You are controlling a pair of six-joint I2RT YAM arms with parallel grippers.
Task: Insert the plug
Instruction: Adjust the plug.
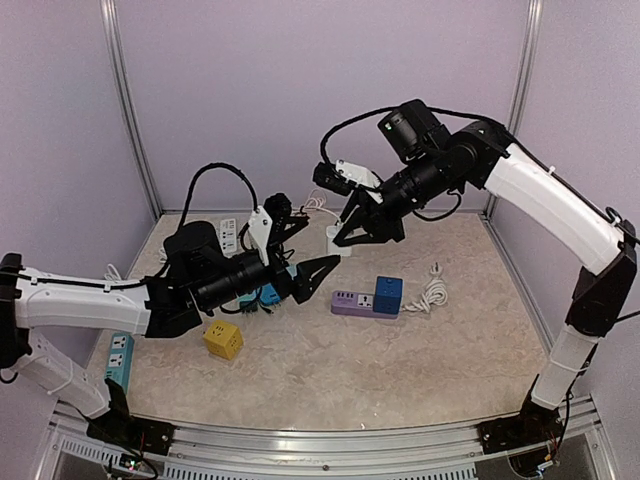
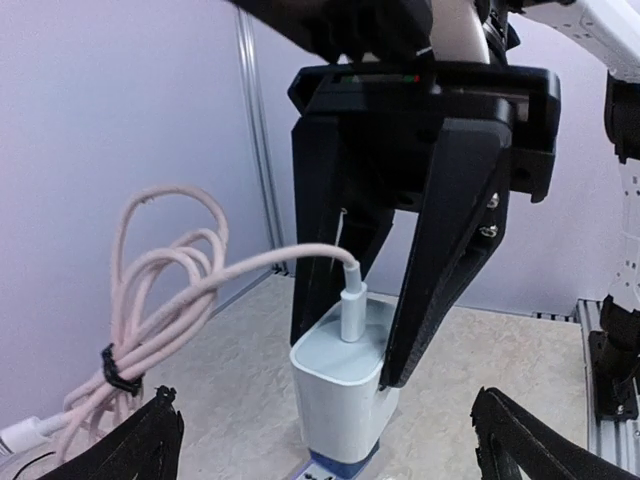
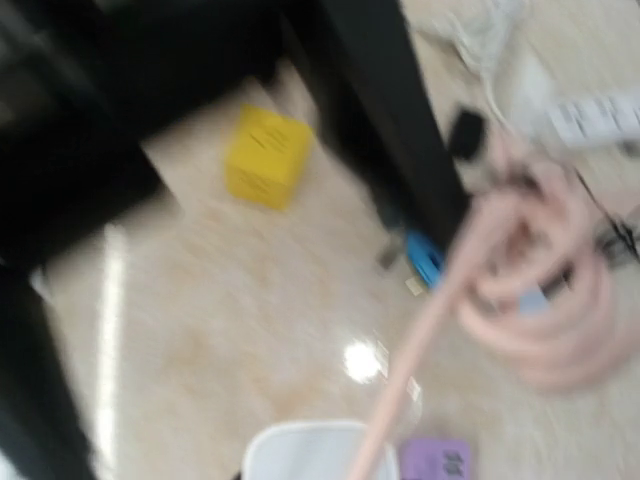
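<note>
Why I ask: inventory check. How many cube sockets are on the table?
2. A yellow cube lies front left; a blue cube sits at the purple strip's right end. The left arm may hide others.

Glossy white plastic charger [image 2: 345, 395], matt blk plastic right hand [image 2: 348, 362], shiny marble-look tabletop [image 1: 400, 370].

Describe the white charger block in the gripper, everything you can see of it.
The white charger is a glossy, round-edged plastic block standing upright. A pale pink cable plugs into its top face through a white connector, then loops off to one side, bundled with a black tie. The right gripper is shut on it, one black finger against each side. A bluish edge shows under its base; its prongs are hidden, and what it rests on cannot be told.
</note>
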